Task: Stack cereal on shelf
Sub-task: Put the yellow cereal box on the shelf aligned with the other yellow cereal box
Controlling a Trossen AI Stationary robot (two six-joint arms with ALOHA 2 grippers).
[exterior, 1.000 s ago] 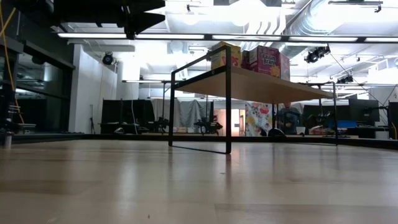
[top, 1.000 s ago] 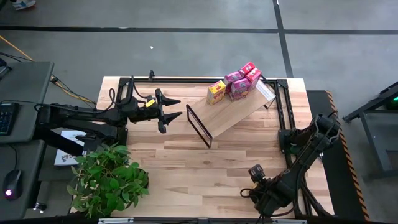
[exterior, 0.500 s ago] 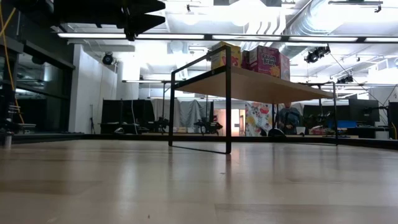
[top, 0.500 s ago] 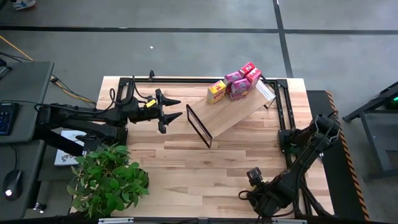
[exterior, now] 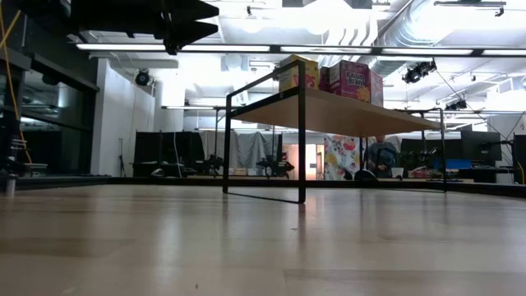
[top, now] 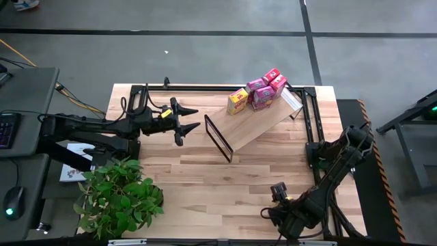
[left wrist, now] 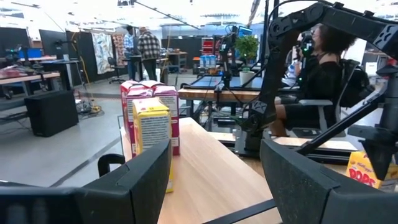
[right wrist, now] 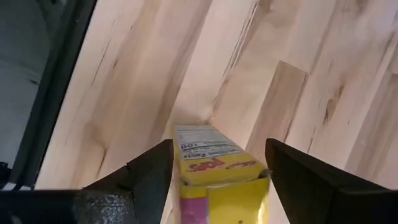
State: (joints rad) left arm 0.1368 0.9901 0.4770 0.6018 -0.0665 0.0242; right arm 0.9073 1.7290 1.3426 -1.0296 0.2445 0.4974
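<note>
Five cereal boxes (top: 258, 90), one yellow, two pink and two red, stand grouped at the far-right end of the shelf (top: 256, 124). The low view (exterior: 333, 78) and the left wrist view (left wrist: 152, 124) show them too. My left gripper (top: 196, 117) hovers open just left of the shelf's near-left end, well above board height. My right gripper (top: 271, 214) points down by the table's near edge. Its fingers stand on either side of a second yellow box (right wrist: 211, 163), which also appears in the left wrist view (left wrist: 367, 169). My right gripper (right wrist: 219, 149) comes at the yellow box from above, with one finger beside each of its long side faces (right wrist: 186, 186). I cannot tell whether the fingers touch those faces. The box's far end (right wrist: 199, 129) points at the tabletop.
A potted plant (top: 119, 198) fills the table's near-left corner. Black rails (top: 225, 87) run along the far and right edges. Bare planks lie between the shelf and the near edge. A person (left wrist: 323, 74) sits beyond the table in the left wrist view.
My right arm has shifted a little toward the table's near-left. The left arm, the shelf and the boxes on it have kept still.
</note>
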